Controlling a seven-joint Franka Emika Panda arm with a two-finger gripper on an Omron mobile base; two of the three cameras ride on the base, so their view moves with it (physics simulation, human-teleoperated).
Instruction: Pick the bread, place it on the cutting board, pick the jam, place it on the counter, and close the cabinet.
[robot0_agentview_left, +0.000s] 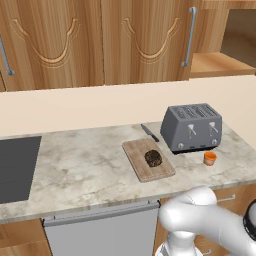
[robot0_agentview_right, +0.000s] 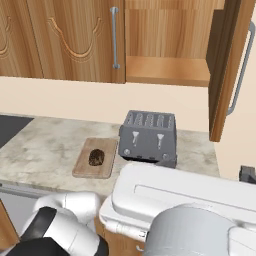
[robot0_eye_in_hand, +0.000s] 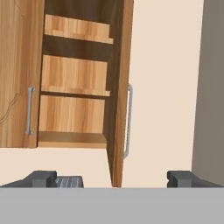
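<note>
The bread (robot0_agentview_left: 153, 158) (robot0_agentview_right: 96, 157), a dark lumpy ball, lies on the wooden cutting board (robot0_agentview_left: 137, 151) (robot0_agentview_right: 83, 168). On the counter (robot0_agentview_left: 85, 167) (robot0_agentview_right: 40, 150), just in front of the toaster, near its right end, stands the small orange jam (robot0_agentview_left: 210, 158). The cabinet (robot0_eye_in_hand: 74, 109) is open; its door (robot0_eye_in_hand: 117, 100) (robot0_agentview_right: 227, 70) swings out edge-on, and the shelves I see are bare. In the hand view my gripper (robot0_eye_in_hand: 111, 180) is open with nothing between its fingertips (robot0_eye_in_hand: 42, 178), and it faces the open cabinet from a distance.
A grey toaster (robot0_agentview_left: 192, 127) (robot0_agentview_right: 149, 138) stands right of the board. A knife (robot0_agentview_left: 149, 133) lies behind the board. A dark cooktop (robot0_agentview_left: 15, 165) is set into the counter at left. The neighbouring cabinet doors (robot0_agentview_left: 55, 45) are closed.
</note>
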